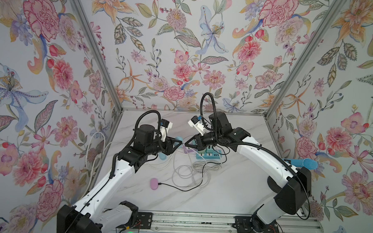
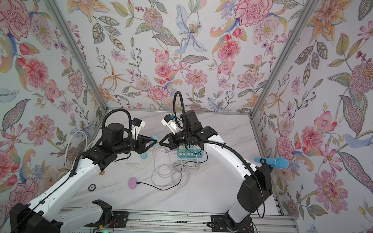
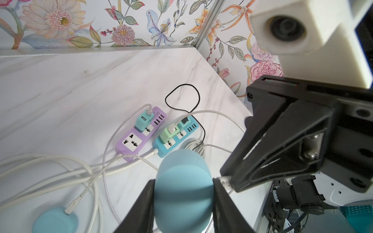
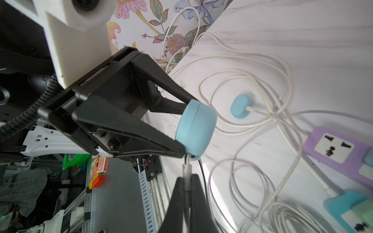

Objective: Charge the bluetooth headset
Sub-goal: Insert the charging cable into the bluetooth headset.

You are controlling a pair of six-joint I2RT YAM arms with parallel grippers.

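1. Glossy white shells on left arm [image 1: 122, 174] and right arm [image 1: 261, 159], black housings at every joint.
2. Black ribbed conduit [image 1: 148, 111] loops off each wrist.
3. Matte black on the left gripper [image 1: 178, 144] and right gripper [image 1: 186, 144]: triangular, tapering fingers.
4. Two silver screws [image 3: 308, 155] glint inside a finger frame.
5. Cream-white camera block [image 3: 323, 30], round dark lens.
6. Small holes [image 3: 340, 192] dot the white shells.

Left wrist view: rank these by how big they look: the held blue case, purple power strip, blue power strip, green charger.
Largest: blue case in the left gripper, though it sits nearest the camera.
Next: purple power strip and blue power strip, about alike, unranked; the case covers part of the blue one.
Smallest: green charger.
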